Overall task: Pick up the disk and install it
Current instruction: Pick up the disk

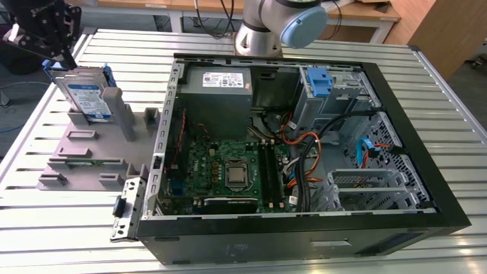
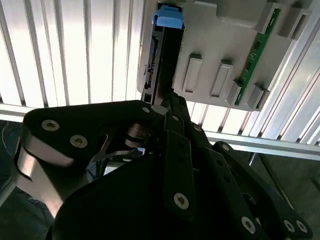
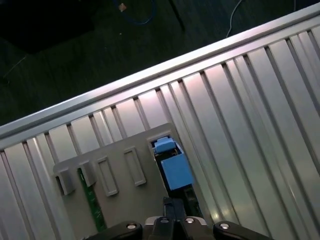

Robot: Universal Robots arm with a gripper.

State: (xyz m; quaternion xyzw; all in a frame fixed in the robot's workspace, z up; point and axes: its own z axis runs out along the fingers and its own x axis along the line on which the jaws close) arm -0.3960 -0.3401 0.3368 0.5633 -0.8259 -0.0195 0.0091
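Your disk (image 1: pixel 85 94) stands on edge in a slot of the grey fixture (image 1: pixel 84 142) on the table (image 1: pixel 45 228), beside the open PC case (image 1: pixel 304 234), at the exterior view's left. Upright likely so its top edge is free for a grab from above. Your tool (image 1: pixel 67 59) hangs pointing down, right at that edge. Clamped or released: can't tell.

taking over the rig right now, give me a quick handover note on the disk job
Gripper: at the top edge of the disk; whether it grips the disk cannot be told.
Disk: upright in the grey holder on the slatted table, to the exterior view's left of the open computer case.
Done: gripper is at the disk.
Left: disk not yet lifted out, not yet in the case.
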